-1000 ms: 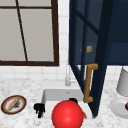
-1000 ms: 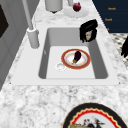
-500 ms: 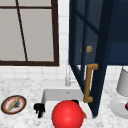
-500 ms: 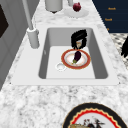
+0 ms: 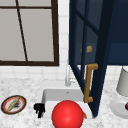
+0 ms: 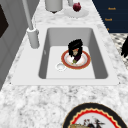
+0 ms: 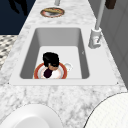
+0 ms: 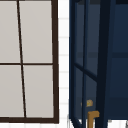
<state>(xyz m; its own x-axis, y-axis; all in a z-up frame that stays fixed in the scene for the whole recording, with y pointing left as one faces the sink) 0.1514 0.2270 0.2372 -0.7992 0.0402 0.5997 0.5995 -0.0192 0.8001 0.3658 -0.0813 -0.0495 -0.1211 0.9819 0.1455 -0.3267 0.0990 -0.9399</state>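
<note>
One hand (image 6: 75, 47) reaches into the sink (image 6: 100, 60), fingers (image 6: 76, 55) curled down on the plate (image 6: 83, 61); which hand, I cannot tell.

The counter (image 6: 37, 100) looks like speckled grey-white stone, polished. The sink (image 6: 100, 62) is smooth, matt white, and the faucet (image 6: 32, 37) looks like pale matt metal. The plate (image 6: 85, 61) in the sink seems glazed ceramic with a red rim. The cabinet door (image 5: 100, 50) has dark blue painted frames with glass panes and a handle (image 5: 88, 82) of brass-like or wooden look. The hand (image 6: 75, 47) over the plate is matt black.
</note>
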